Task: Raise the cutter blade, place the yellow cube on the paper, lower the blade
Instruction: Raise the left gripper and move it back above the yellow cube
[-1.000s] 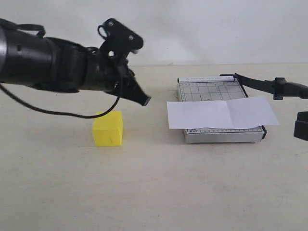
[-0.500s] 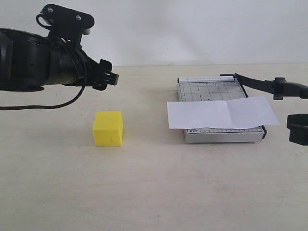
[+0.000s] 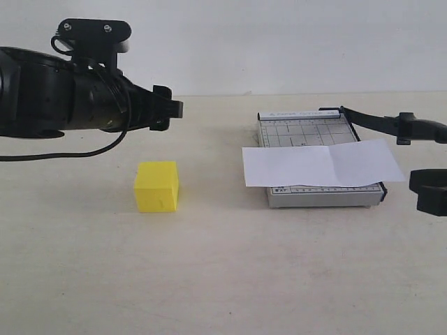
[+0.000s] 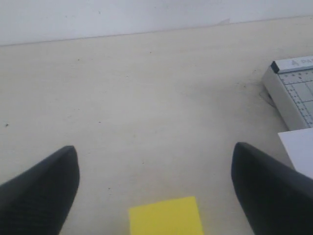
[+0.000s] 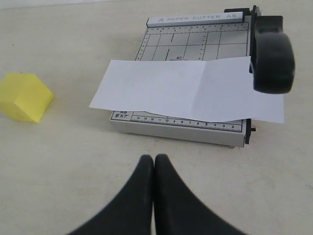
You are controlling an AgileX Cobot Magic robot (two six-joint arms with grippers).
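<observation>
The yellow cube (image 3: 156, 185) sits on the table, left of the grey cutter board (image 3: 300, 129). The white paper (image 3: 323, 162) lies across the board and overhangs both sides. The cutter blade (image 3: 374, 121) is raised, its thick handle (image 5: 272, 59) hanging over the paper's right edge. My left gripper (image 3: 173, 109) hovers above and behind the cube, open wide; the cube (image 4: 166, 218) shows below the gap between its fingers (image 4: 49, 186). My right gripper (image 5: 154, 159) is shut and empty, on the near side of the board.
A black part of the right arm (image 3: 429, 190) shows at the right edge, below the blade handle. Bare beige tabletop (image 3: 223, 272) spreads in front of the cube and the board. A white wall stands behind.
My left gripper rose from beside the cube, drew back left and levelled out. The right arm's black part sank slightly. Cube, paper and blade stayed put.
</observation>
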